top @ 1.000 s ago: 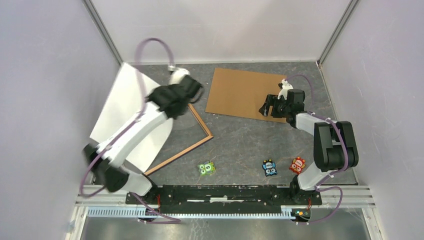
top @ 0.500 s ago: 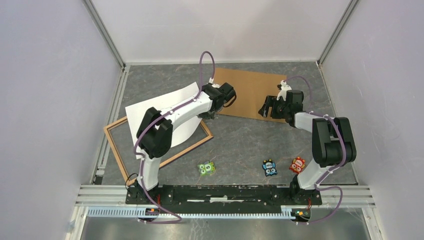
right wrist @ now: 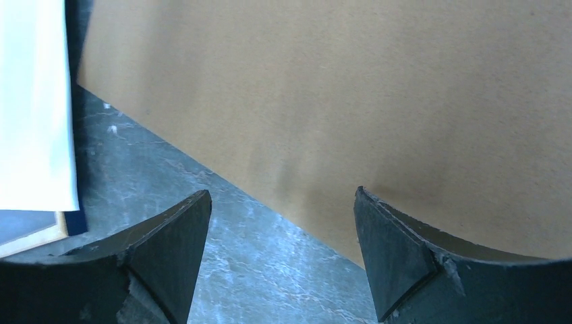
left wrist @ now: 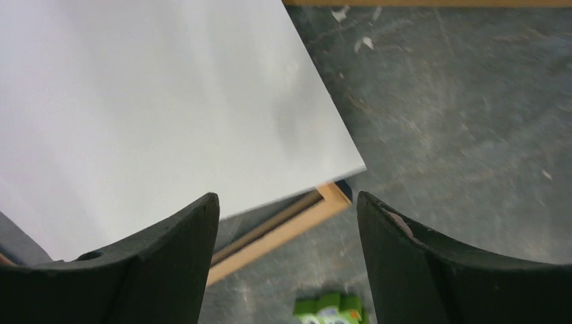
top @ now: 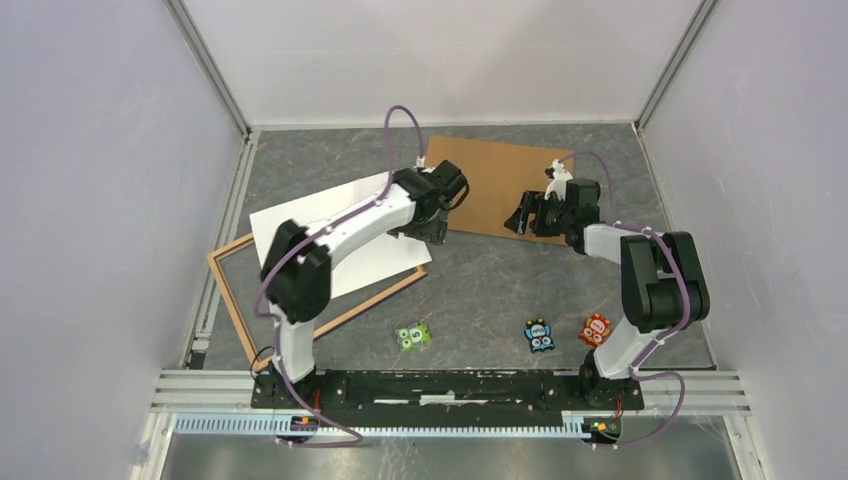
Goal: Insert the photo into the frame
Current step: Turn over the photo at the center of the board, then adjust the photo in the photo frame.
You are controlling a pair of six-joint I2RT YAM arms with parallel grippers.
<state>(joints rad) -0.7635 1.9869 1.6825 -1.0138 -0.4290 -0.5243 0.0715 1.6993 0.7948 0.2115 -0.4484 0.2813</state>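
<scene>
The photo (left wrist: 155, 101) lies white-side-up, skewed across the frame (left wrist: 290, 226) on the table's (top: 480, 290) left half, so the wide-open, empty left end effector (left wrist: 287, 202) should square its overhanging corner inside the rails, while the right end effector (right wrist: 282, 196) hangs open too.

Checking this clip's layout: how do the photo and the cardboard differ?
The photo shows a white back; the cardboard is brown. The photo lies askew over the frame; the cardboard lies on bare table, farther right. Both are large rectangular sheets.
</scene>
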